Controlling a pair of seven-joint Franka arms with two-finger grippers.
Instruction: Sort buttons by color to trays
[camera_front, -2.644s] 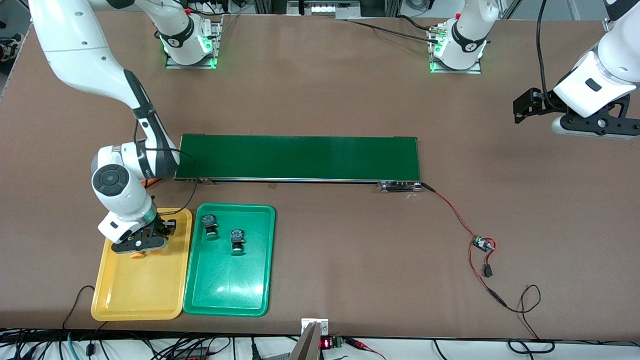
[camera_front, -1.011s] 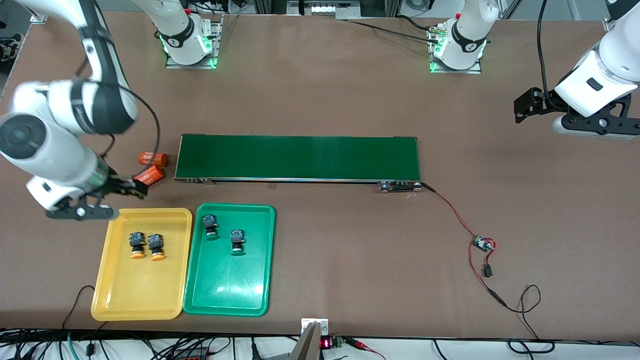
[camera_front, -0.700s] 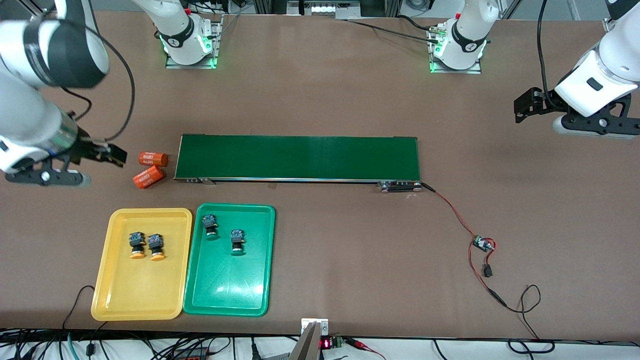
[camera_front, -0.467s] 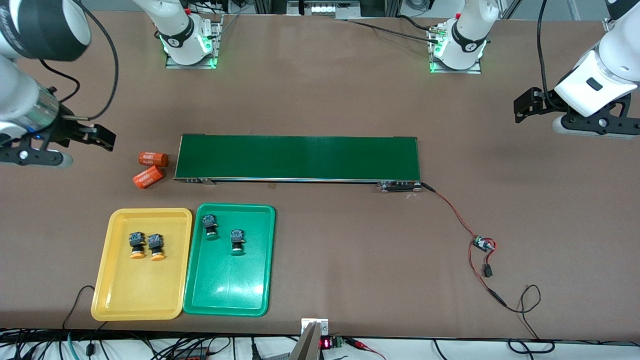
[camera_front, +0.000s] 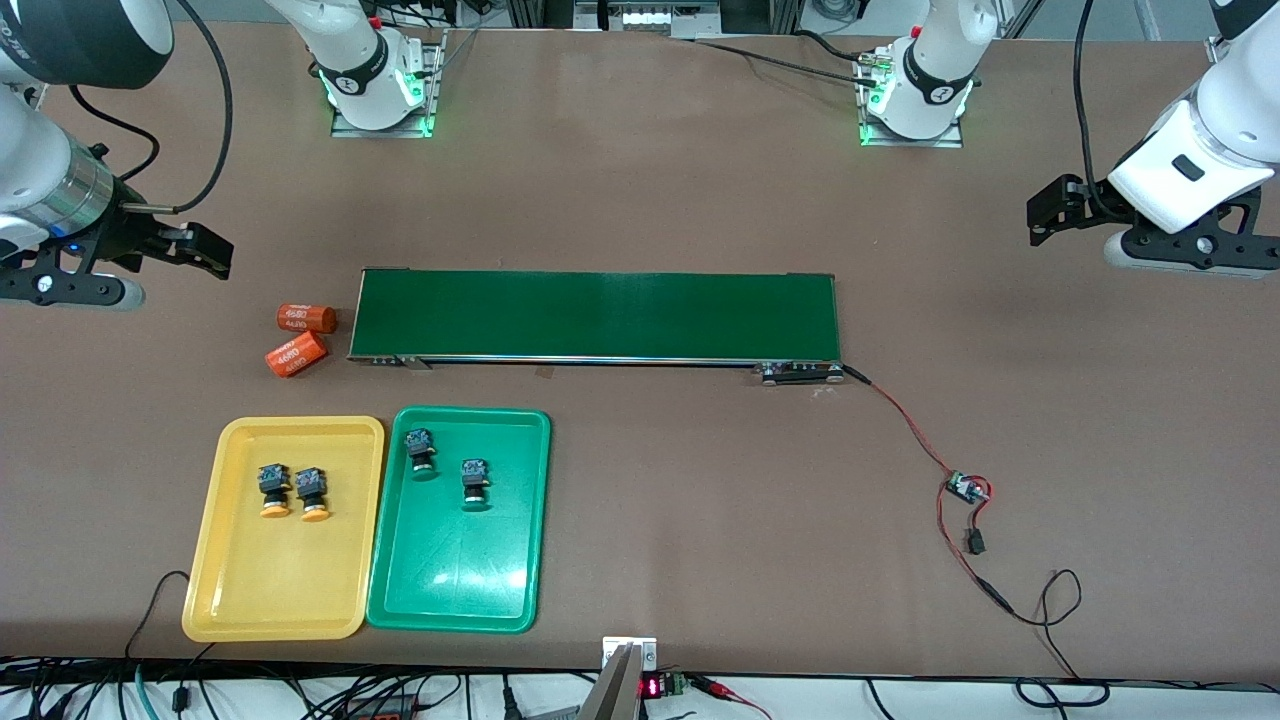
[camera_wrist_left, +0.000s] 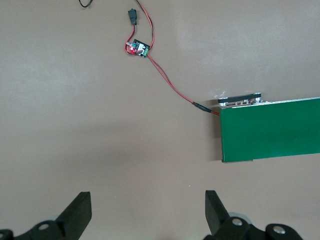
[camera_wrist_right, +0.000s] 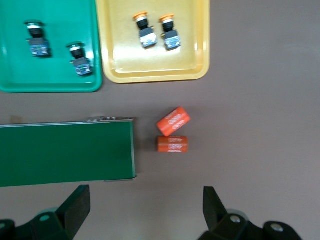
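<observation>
Both jaws stand wide open and hold nothing, as your wrist views show. You have the two orange-capped buttons (camera_front: 291, 493) side by side in the yellow tray (camera_front: 250, 590), and the two green-capped buttons (camera_front: 445, 467) in the green tray (camera_front: 450, 590), which touches the yellow tray. Farther from the front camera lies the conveyor belt (camera_front: 596, 315), with two orange cylinders (camera_front: 300, 336) just off its end. Your right gripper (camera_front: 60, 290) hangs over bare table (camera_front: 640, 200) at the right arm's end. Your left gripper (camera_front: 1180, 255) hangs over the table at the left arm's end, near a red-wired circuit board (camera_wrist_left: 137, 49).
</observation>
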